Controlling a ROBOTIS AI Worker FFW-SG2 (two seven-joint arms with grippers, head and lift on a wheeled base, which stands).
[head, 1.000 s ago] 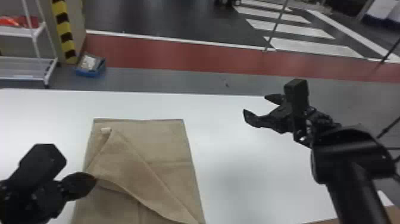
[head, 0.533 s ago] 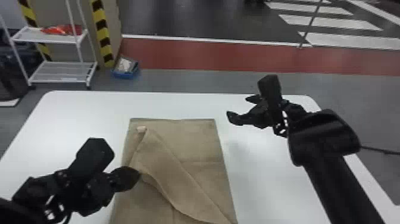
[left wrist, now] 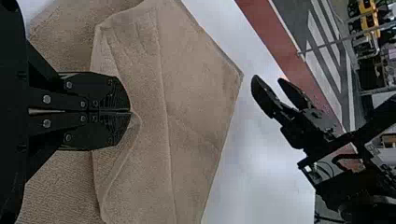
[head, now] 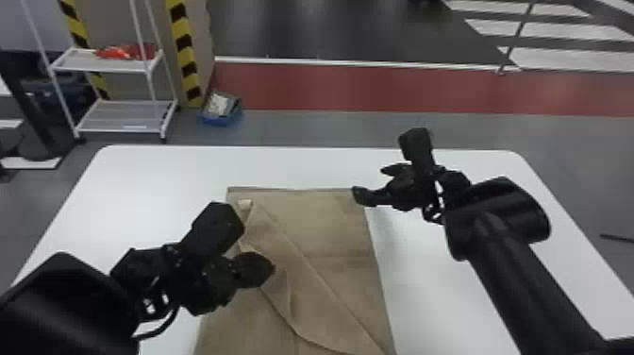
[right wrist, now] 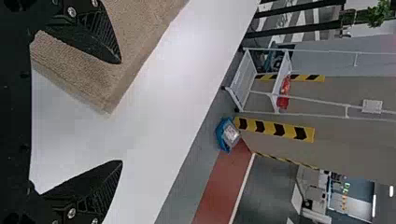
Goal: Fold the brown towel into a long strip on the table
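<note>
1. While a broad white table (head: 302,167) spans the head view, the brown towel (head: 330,226) lies on it between the arms, roughly rectangular, with straight outer edges at its far end.
2. Across the towel runs a large loose flap (head: 302,278), its long edge slanting from the far left toward the near right; a small pale tab (head: 245,203) shows near the far left corner.
3. Relative to the earlier head view, the left gripper (head: 265,270) has advanced farther right over the towel, carrying the flap's edge with it. The right gripper (head: 371,183) has shifted leftward to the towel's far right corner, and the head view takes in more at its left.
4. Left fingers (left wrist: 109,128): pressed together, pinching the flap's edge at their tips; small folds spread from the grip.
5. Right fingers (right wrist: 102,42): spread wide, with nothing held between them. One overlaps the towel near its corner; it hovers above the cloth without touching it.
</note>
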